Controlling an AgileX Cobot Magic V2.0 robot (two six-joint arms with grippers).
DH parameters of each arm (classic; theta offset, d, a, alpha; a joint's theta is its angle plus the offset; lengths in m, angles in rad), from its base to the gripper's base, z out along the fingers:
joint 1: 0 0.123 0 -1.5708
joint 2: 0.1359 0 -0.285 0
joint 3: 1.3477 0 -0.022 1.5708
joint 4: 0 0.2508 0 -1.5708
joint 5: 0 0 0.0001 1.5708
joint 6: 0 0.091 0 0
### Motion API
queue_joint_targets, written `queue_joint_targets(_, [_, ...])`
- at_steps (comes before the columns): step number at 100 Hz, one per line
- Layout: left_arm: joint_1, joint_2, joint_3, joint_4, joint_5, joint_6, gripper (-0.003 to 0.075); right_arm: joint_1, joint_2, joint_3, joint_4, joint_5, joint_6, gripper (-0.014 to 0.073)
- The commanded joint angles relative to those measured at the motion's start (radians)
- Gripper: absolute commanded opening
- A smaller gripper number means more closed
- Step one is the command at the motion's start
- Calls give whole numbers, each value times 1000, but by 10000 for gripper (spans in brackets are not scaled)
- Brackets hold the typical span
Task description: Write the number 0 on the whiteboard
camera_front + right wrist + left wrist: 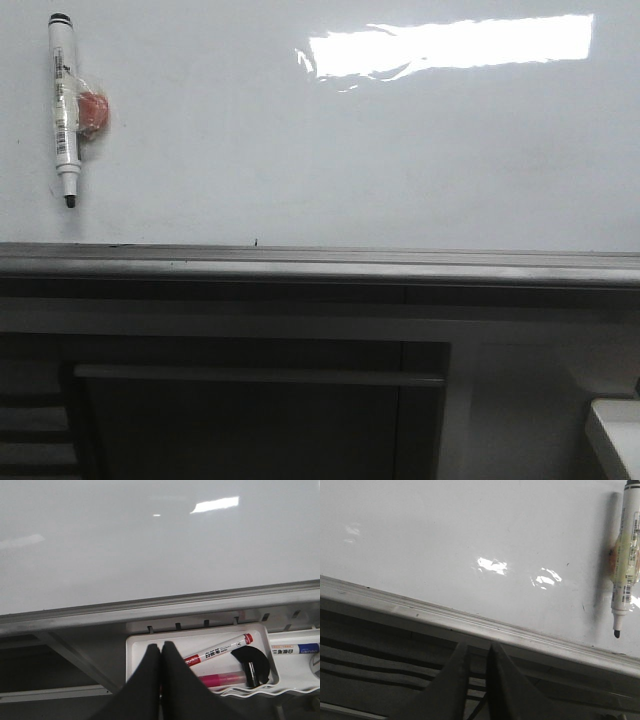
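The whiteboard (350, 150) fills the upper part of the front view, glossy with a bright glare patch, and a grey rail (320, 262) runs along its lower edge. No number 0 shows on it in any view. A white marker (65, 100) with a bare dark tip pointing down hangs at the board's upper left, held by a red magnet (93, 112). It also shows in the left wrist view (626, 555). My left gripper (477, 647) is below the rail, its jaws a narrow gap apart and empty. My right gripper (161, 647) is shut and empty, below the board (150, 545).
A white pen tray (135, 645) hangs under the rail by my right gripper, holding a red-capped marker (217, 653), a pink marker (222, 680) and a black piece (252, 662). A blue-labelled marker (297, 650) lies beside it. Dark cabinet panels (250, 420) are below the rail.
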Motion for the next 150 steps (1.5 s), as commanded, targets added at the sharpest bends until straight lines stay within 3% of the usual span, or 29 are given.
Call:
queue_joint_targets(1, [5, 14, -38, -42, -106, 2, 277, 20, 14, -33, 0, -53, -7, -46])
queue_joint_targets(8, [5, 14, -38, -63, -150, 2, 414, 41, 14, -33, 0, -60, -7, -46])
queue_joint_targets(17, [7, 14, -33, -53, -239, 2, 488, 51, 14, -33, 8, -58, -7, -46])
queue_joint_targets(25, [7, 26, -25, -60, -353, 6, 463, 51, 14, -33, 8, -47, -7, -46])
queue_joint_targets(31, [2, 42, -25, 22, -413, 13, 426, 51, 14, -33, 9, -47, -7, -46])
queue_joint_targets(41, [-27, 66, -38, 133, -436, 15, 372, 51, 14, -33, 15, -49, -7, -46])
queue_joint_targets(54, [-131, 87, -45, 207, -475, 16, 371, 51, 14, -33, 15, -47, -7, -46])
queue_joint_targets(79, [-357, 192, -45, 205, -491, 16, 371, 53, 14, -33, 15, -57, -15, -46])
queue_joint_targets(95, [-447, 340, -45, 169, -601, 16, 371, 75, 14, -33, 19, -67, -33, -46])
queue_joint_targets(119, [-510, 572, -45, 53, -891, 16, 371, 97, 14, -33, 20, -88, -33, -46])
queue_joint_targets(150, [-536, 759, -63, 16, -1027, -16, 371, 97, 14, -33, 20, -88, -33, -47])
